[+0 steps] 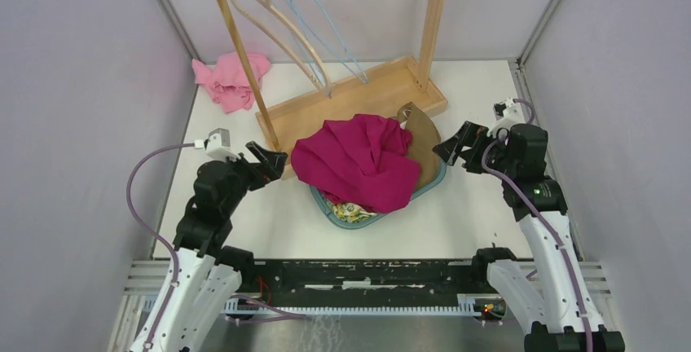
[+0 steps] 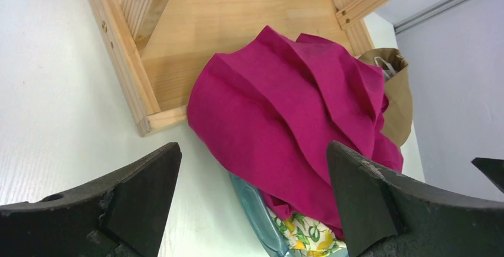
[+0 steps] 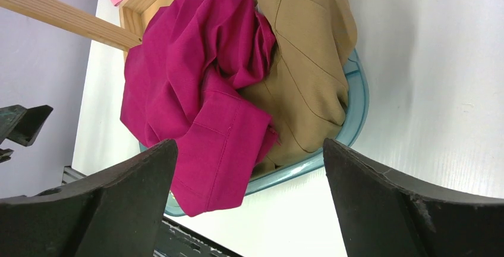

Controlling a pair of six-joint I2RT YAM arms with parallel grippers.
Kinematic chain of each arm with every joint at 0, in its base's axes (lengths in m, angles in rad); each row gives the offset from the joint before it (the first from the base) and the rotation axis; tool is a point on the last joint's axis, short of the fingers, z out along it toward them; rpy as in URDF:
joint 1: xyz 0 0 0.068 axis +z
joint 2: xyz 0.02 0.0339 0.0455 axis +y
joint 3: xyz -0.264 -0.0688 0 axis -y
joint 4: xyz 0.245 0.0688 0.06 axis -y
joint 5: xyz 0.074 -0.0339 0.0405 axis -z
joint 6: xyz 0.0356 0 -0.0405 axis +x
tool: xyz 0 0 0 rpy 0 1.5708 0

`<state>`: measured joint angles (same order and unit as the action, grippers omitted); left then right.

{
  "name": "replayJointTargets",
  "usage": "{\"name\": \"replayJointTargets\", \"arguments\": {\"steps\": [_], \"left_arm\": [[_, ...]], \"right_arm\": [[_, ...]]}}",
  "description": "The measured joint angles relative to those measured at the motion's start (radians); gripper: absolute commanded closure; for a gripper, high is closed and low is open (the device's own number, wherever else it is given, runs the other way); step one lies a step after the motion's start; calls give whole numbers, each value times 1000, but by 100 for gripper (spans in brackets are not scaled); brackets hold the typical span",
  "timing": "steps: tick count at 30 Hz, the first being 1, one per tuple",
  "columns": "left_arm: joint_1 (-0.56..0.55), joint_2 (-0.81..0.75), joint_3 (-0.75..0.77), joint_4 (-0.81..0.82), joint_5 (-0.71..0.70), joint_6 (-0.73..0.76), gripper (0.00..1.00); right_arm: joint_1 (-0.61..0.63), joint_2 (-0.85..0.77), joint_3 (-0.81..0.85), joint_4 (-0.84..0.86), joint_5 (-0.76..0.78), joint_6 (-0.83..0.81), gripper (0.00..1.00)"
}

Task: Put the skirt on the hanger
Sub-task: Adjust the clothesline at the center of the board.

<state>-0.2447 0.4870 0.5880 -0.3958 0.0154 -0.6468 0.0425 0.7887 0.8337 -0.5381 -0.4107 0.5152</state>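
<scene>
Left gripper: our left gripper (image 1: 275, 159) hangs near the tub, its two black fingers wide apart, holding nothing.
Right gripper: our right gripper (image 1: 453, 159) waits on the other side, fingers wide apart too, holding nothing.
Skirt: we think it is the big crumpled dark pink skirt (image 1: 354, 165), piled on top in the shallow blue-green plastic tub (image 1: 322, 203) in the middle of the table.
Also in the tub: a tan folded cloth (image 1: 422, 140) and a flowery cloth (image 1: 352, 212).
Hanger: the curved wooden hanger (image 1: 281, 22) hangs on the tall wooden rack (image 1: 358, 95) behind, next to a thin blue wire hanger (image 1: 326, 18).
What could go wrong: we could pinch the tan cloth along with the skirt, because they lie tangled together. We could grab a fold in the middle, and then the skirt would hang in a lump. The tub looks light and may slide or lift when we pull. The hanger can swing, so it may slip off the rack.
</scene>
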Motion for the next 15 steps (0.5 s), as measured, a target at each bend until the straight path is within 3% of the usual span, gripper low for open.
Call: {"name": "replayJointTargets", "arguments": {"steps": [15], "left_arm": [[0, 21, 0, 1, -55, 2, 1]], "right_arm": [[0, 16, -10, 13, -11, 0, 0]]}}
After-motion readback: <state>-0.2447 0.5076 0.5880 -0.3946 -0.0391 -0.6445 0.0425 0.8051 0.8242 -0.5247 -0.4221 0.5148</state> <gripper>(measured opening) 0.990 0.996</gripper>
